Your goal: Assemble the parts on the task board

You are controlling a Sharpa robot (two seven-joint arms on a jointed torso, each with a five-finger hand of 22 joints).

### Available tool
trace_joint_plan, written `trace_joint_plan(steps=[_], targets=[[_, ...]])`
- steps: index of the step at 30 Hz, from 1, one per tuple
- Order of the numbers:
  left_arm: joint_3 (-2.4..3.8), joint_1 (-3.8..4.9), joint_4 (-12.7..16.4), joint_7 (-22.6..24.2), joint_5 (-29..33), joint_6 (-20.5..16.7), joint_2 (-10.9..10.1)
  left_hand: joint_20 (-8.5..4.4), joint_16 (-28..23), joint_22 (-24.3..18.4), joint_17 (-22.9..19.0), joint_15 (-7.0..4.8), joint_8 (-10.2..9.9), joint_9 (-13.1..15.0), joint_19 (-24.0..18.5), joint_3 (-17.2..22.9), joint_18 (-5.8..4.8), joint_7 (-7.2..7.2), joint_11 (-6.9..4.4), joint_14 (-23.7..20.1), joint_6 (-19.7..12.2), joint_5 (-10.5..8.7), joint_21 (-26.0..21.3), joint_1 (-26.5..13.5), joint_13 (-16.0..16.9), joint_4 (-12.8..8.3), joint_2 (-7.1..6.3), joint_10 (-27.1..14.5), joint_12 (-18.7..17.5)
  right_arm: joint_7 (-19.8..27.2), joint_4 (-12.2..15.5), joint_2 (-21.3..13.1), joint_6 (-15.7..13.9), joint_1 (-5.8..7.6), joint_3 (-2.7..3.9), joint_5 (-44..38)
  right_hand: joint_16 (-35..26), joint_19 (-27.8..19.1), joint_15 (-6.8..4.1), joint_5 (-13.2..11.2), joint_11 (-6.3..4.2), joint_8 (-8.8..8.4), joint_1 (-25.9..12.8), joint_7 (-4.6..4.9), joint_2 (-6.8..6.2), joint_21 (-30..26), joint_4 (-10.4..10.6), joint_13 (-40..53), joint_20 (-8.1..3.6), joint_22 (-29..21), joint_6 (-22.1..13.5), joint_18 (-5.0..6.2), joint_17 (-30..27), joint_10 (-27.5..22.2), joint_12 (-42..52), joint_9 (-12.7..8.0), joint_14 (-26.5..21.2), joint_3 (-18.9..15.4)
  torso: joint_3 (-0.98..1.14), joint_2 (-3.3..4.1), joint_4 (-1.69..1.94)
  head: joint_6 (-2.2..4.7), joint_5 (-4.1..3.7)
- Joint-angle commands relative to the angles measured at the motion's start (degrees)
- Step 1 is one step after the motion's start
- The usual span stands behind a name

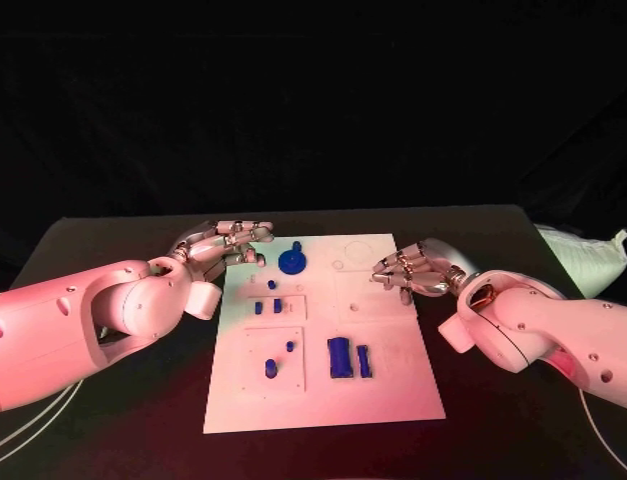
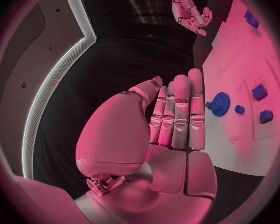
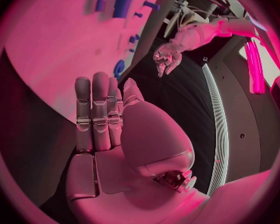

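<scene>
I see loose blue parts (image 1: 339,357) low-centre on the task board (image 1: 385,395), the gear (image 1: 293,262) higher. Both my left hand (image 1: 224,246) and right hand (image 1: 413,269) hover empty, fingers apart; I'd approach the gear slowly.

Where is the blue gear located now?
In the head view, the blue gear sits near the task board's far edge, just left of centre, just beside the left hand.

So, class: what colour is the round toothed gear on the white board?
Blue, clearest in the left wrist view.
</scene>
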Motion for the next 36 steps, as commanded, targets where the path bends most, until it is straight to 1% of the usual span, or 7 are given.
trace_joint_plan(steps=[1, 8, 17, 18, 23, 34, 36], targets=[[0.05, -0.26, -1.7, 4.3, 1.9, -3.8, 1.3, 1.03, -9.8, -3.5, -4.9, 1.38, -0.1, -0.1, -6.1, -0.1, 0.18, 0.51, 0.42, -4.1, -1.0, -0.03, -5.5, -0.5, -0.3, 0.3, 0.07, -0.9, -0.6, 16.0, -4.6, 2.2, 3.2, 0.34, 0.01, 23.1, -10.2, -2.8, 1.84, -0.7, 1.7, -0.2, 2.5, 1.07, 0.14, -8.5, -0.2, -8.1, 1.65, -6.3, -1.2, 0.64, -5.6, -0.6, -5.3, -1.5, -3.6, 0.6, -0.62, -1.9, -0.21, 1.83, -0.12], [0.06, -0.9, -6.3, 8.0, 3.8, -7.3, 5.1, 5.99, -29.6, -14.8, -14.1, 6.11, -1.4, -0.1, -19.2, -0.2, -0.54, 0.54, 2.52, -9.5, -2.5, 0.07, -19.7, -0.6, -0.4, 1.0, 0.13, -3.7, -4.8, 22.8, -15.9, 8.3, 6.9, 0.7, 0.08, 32.5, -28.5, -4.4, 5.99, -0.9, 3.56, -0.1, 4.5, 2.08, -0.02, -24.8, -0.8, -25.2, 5.86, -19.7, -3.2, 0.88, -17.7, -3.0, -6.3, -6.1, -8.9, 2.2, -0.83, -3.43, -0.25, 4.53, -0.35], [0.1, -1.65, -11.6, 9.8, 4.3, -9.0, 9.6, 8.38, -37.8, -21.5, -18.3, 7.13, -2.5, -0.1, -20.1, -1.9, 0.9, 0.51, 3.09, -8.0, -2.5, 0.14, -23.1, -0.1, -0.4, 0.8, 1.11, -4.2, -7.4, 26.0, -24.6, 13.2, 9.9, 0.7, 0.22, 34.2, -32.5, 4.9, 4.71, -0.9, 3.67, -0.09, 2.5, 1.98, 0.17, -30.9, -3.7, -34.8, 4.74, -28.0, -2.4, 0.77, -23.9, -1.9, -6.2, -10.3, -1.4, 4.9, -0.74, -4.55, 0.17, 6.36, -0.06], [0.04, -1.57, -11.1, 6.9, 3.2, -7.2, 9.2, 3.63, -41.0, -29.5, -20.1, 4.56, -6.6, -3.9, -32.8, -8.2, -2.93, -2.73, 0.3, -24.8, -19.6, -1.91, -26.8, -23.7, -4.0, -1.8, 2.71, -22.6, -11.3, 21.9, -24.0, 12.9, 6.2, 0.73, 0.19, 31.3, -34.0, -13.8, -0.11, -3.2, 1.39, -3.73, -24.0, -1.13, -5.2, -34.5, -5.8, -39.0, 1.67, -34.0, -19.5, -2.59, -25.8, -21.4, -9.9, -12.4, -22.6, 9.2, -0.83, -4.12, -0.03, 5.65, -0.18], [0.13, -1.83, -10.2, 7.3, 2.7, -8.9, 9.1, 2.16, -42.4, -32.5, -24.7, 3.68, -6.6, -3.9, -36.9, -10.5, -2.93, -3.72, -0.68, -30.1, -25.4, -6.38, -26.8, -31.7, -4.0, -1.8, 7.73, -28.8, -11.3, 22.8, -22.6, 12.6, 4.5, 0.69, 0.01, 32.3, -38.1, -19.2, -0.11, -4.2, 0.54, -3.73, -33.6, -2.23, -5.2, -36.1, -6.8, -39.0, 0.43, -36.6, -24.7, -3.04, -26.9, -27.5, -9.9, -13.3, -28.9, 9.2, -0.46, -5.0, 0.62, 5.96, -0.18], [0.81, -3.84, -3.4, 11.0, -1.2, -22.6, 8.3, -1.22, -44.9, -38.4, -24.7, -1.47, -6.6, -3.9, -46.0, -15.2, -4.79, -6.05, -6.34, -41.8, -37.7, -6.38, -26.8, -48.7, -4.0, -1.8, 7.73, -41.9, -11.3, 29.0, -12.0, 10.2, -8.9, 0.39, -1.4, 39.4, -38.1, -32.2, -0.11, -9.3, -4.04, -3.73, -52.6, -4.45, -5.2, -38.8, -10.9, -39.0, -1.79, -40.9, -36.6, -4.83, -31.0, -41.1, -9.9, -17.6, -43.7, 9.2, 0.91, -8.22, 3.02, 7.08, -0.19], [0.96, -4.29, -1.9, 11.8, -2.0, -25.7, 8.1, -1.69, -45.2, -39.2, -24.7, -1.47, -6.6, -3.9, -47.2, -15.8, -5.4, -10.17, -6.34, -43.5, -39.4, -6.38, -26.8, -51.1, -4.0, -1.8, 7.73, -43.7, -11.3, 30.3, -9.8, 9.7, -11.6, 0.34, -1.69, 40.8, -38.1, -34.3, -0.11, -9.3, -4.04, -3.73, -55.6, -8.49, -5.2, -39.2, -10.9, -39.0, -5.86, -41.6, -38.5, -5.23, -31.0, -43.3, -9.9, -17.6, -46.1, 9.2, 0.91, -8.23, 3.03, 7.08, -0.19]])
